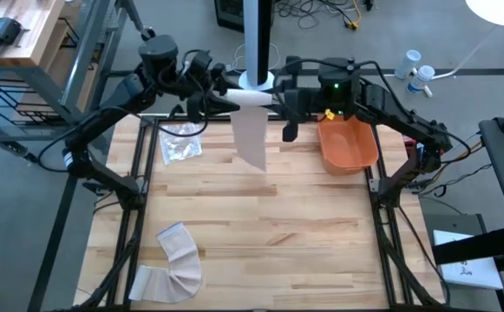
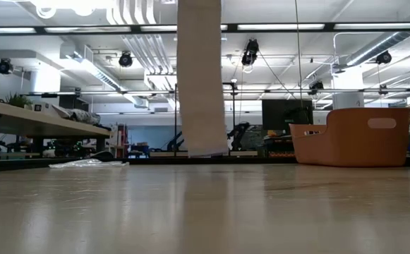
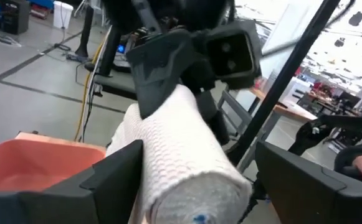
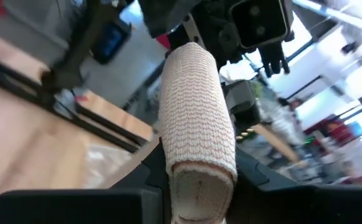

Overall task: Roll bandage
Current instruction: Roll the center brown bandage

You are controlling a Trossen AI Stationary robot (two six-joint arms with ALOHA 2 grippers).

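Up above the counter's [image 1: 260, 225] far edge, the bandage roll [image 1: 250, 98] hangs between both tools, its loose tail dangling. Right tool [image 4: 196, 186] clamps one end; left tool [image 3: 193, 186] stands wide around the other. Nearby, the orange bin [image 1: 349, 146] shows no contents.

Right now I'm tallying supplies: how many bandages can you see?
2. One bandage roll is held up between both arms at the table's far edge, its loose tail hanging down. One unrolled bandage lies at the near-left corner. Others may be hidden inside the orange bin.
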